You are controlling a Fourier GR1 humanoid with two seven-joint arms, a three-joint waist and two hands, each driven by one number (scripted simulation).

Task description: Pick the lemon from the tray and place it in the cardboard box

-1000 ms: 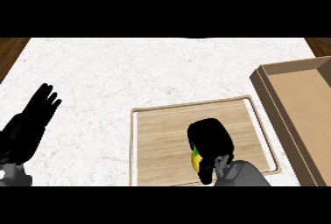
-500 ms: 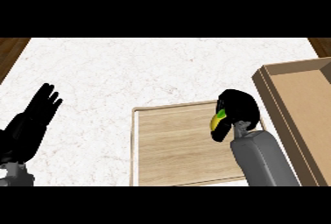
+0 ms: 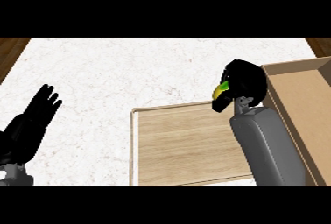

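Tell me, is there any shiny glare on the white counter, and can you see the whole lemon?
Head view: no glare on the white counter, which looks evenly lit; the lemon shows only as a yellow-green sliver, because the right hand curls round it and hides the rest; the cardboard box is cut off at the view's right edge.
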